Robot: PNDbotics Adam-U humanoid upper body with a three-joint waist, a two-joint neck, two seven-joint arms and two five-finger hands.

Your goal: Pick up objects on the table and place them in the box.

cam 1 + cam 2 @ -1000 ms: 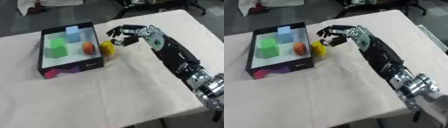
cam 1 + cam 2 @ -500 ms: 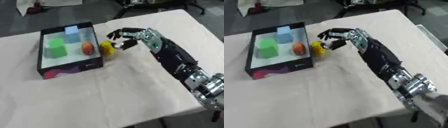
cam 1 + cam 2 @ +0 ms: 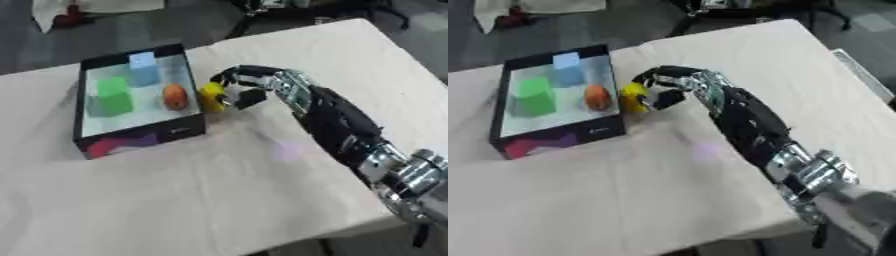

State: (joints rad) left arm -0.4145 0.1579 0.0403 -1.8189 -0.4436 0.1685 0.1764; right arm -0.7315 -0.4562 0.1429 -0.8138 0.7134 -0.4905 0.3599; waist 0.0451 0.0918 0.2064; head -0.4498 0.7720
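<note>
Black right hand [image 3: 254, 87] with dark fingers [image 3: 229, 76], bulky black forearm, silver ribbed wrist joint.

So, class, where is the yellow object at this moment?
The yellow object sits just outside the box's right wall, beside the orange object inside, with the right hand's fingers curled round it.

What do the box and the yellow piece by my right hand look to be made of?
The box looks like printed cardboard: thin black walls, a pink graphic on the front, a pale matte floor. The yellow piece looks like solid plastic or foam, in one flat colour without shine; which one cannot be told. The right hand has its fingers curled around it.
</note>
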